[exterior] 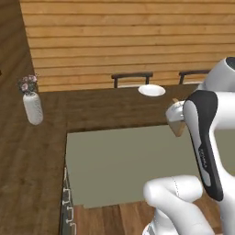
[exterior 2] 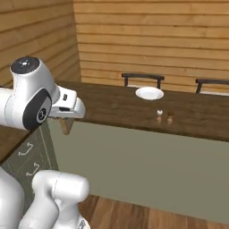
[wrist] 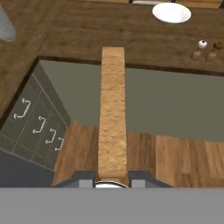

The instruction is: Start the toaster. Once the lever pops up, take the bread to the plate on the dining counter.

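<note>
Left base view: the gripper (exterior: 178, 120) is in the air before the dining counter (exterior: 110, 109), a corner of the bread (exterior: 180, 129) shows under it; the plate (exterior: 152, 90) lies at the far edge, a vase (exterior: 32, 107) stands at the left.
Right base view: the bread (exterior 2: 66, 125) hangs below the hand, short of the counter; the plate (exterior 2: 150, 93) is well apart, two small shakers (exterior 2: 164, 117) stand nearer.
Hand view: the claw is clenched on the bread (wrist: 113, 114), seen edge-on between the fingers (wrist: 139, 180).
Progress: toasting seems done, the slice is lifted; it is not yet on the plate.
Left: carry over the counter, lower on the plate, release.
</note>
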